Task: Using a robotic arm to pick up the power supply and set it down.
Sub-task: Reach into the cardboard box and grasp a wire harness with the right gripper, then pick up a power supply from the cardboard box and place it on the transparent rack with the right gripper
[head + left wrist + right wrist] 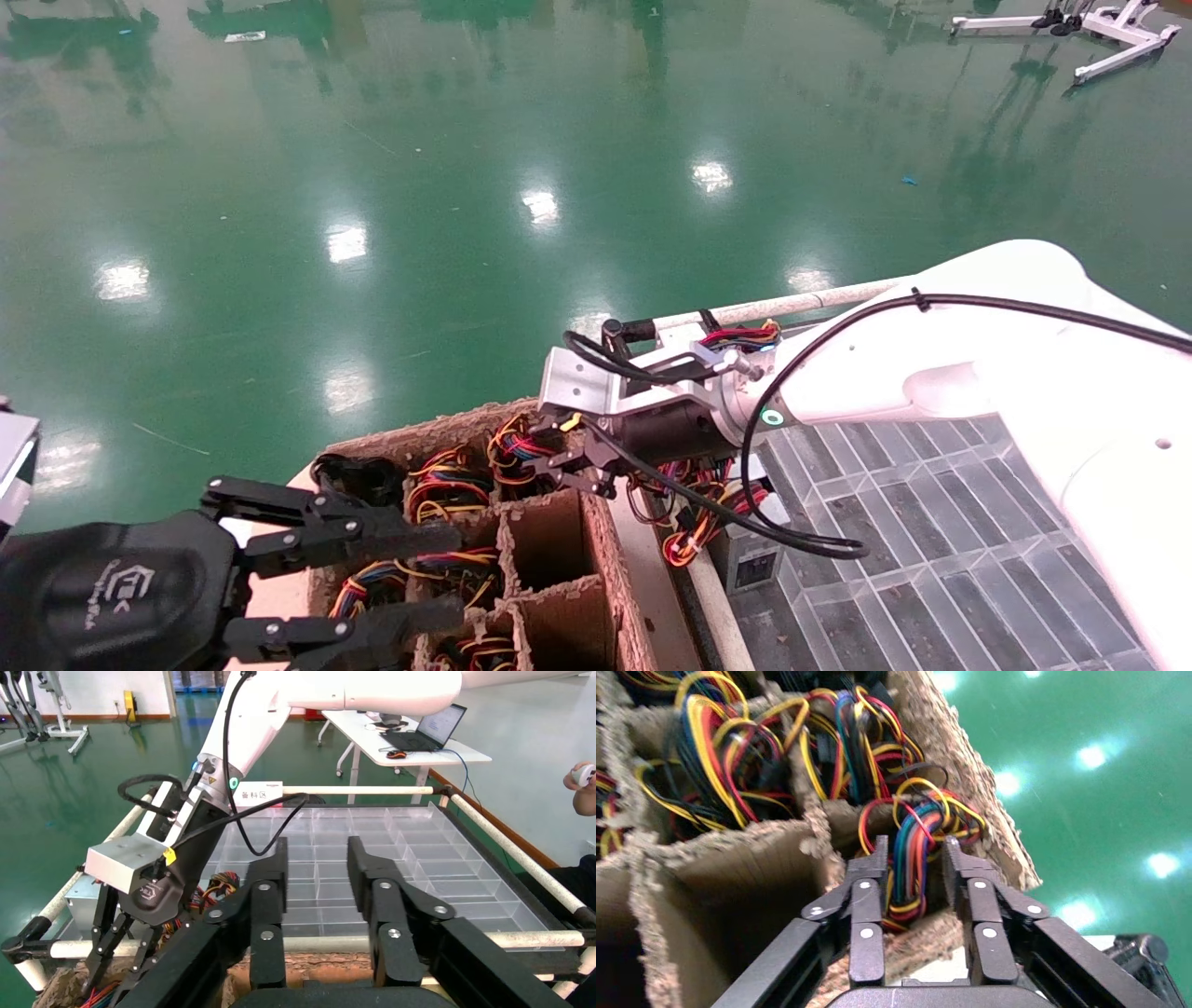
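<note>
1. at far left, the left gripper [456, 573] is seen hanging low beside the cardboard crate [549, 540], its black fingers slightly parted and holding nothing; it is best left parked there.
2. the crate's cells are shown stuffed with red, yellow and black wiring, apart from two seen bare along the right side; the metal bodies of the units are hidden below the wires.
3. at the crate's far right corner cell, the right gripper [570, 471] is lowered over the power supply [910, 874], of which only the upright wire bundle can be made out. the fingers are parted and set astride that bundle, not yet pressed onto it.
4. a grip on wires alone is judged likely to slip or strain them, so the fingers should be sunk deeper before closing, and the lift should be made straight up, clear of the ragged cardboard walls.
5. to the right, a silver-grey unit [752, 559] is seen lying at the edge of the clear partitioned tray [931, 522], which is taken to be the place for setting down.
</note>
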Action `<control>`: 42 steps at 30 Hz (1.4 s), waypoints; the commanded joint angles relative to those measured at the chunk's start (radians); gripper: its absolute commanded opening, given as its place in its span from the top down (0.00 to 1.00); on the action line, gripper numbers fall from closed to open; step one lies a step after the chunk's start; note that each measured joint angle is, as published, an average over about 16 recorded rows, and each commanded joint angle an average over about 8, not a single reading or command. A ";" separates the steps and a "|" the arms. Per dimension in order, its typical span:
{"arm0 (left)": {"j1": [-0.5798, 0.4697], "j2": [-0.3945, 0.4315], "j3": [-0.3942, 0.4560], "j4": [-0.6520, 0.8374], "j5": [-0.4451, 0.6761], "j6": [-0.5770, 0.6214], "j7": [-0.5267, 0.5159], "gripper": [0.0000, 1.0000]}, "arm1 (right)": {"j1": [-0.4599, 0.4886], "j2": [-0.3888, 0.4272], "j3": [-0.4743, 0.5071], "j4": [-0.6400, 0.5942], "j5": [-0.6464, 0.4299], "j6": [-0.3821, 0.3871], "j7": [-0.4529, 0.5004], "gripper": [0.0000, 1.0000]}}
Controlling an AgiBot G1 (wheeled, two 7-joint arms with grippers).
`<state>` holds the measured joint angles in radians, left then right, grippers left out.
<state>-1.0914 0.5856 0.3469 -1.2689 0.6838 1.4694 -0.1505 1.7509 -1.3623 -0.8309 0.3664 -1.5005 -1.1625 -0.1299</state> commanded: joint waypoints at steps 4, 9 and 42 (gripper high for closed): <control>0.000 0.000 0.000 0.000 0.000 0.000 0.000 0.00 | -0.008 -0.001 -0.034 0.004 0.022 0.026 0.007 1.00; 0.000 0.000 0.000 0.000 0.000 0.000 0.000 0.00 | -0.013 0.000 -0.060 0.006 0.058 0.042 0.010 1.00; 0.000 0.000 0.001 0.000 0.000 0.000 0.000 0.00 | 0.182 0.101 0.012 -0.105 0.356 -0.191 -0.085 1.00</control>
<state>-1.0915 0.5854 0.3475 -1.2689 0.6834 1.4691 -0.1502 1.9322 -1.2558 -0.8183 0.2665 -1.1420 -1.3582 -0.2061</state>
